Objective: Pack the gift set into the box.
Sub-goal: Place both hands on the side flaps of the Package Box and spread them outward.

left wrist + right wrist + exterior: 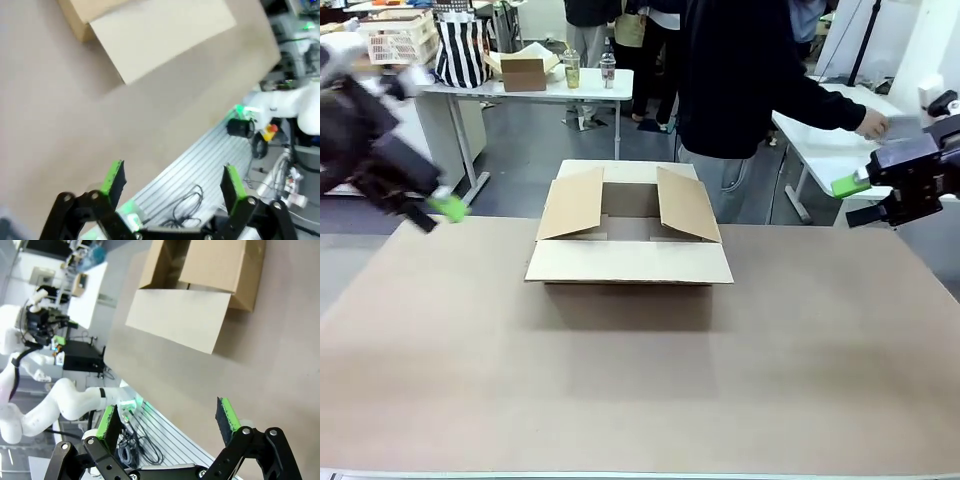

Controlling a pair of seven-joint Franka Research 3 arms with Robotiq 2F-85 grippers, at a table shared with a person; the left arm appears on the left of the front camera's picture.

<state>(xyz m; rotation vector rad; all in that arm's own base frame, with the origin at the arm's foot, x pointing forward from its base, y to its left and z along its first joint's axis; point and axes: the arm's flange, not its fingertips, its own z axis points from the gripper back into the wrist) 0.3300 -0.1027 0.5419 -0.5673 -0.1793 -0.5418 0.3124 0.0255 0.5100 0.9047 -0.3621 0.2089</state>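
Box (pixel 630 262) sitting mid-table (pixel 640 390) toward the far edge, all four flaps open, left gripper (pixel 172 182) hanging at the left side, fingers spread wide and empty, right gripper (pixel 170 421) off right, likewise wide and empty, person (pixel 740 80) behind reaching sideways

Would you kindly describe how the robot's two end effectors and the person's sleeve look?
The left end effector and right end effector are black linkage frames, each with two fingers carrying bright green pads. The arm segments behind them are white. The person wears a dark long sleeve.
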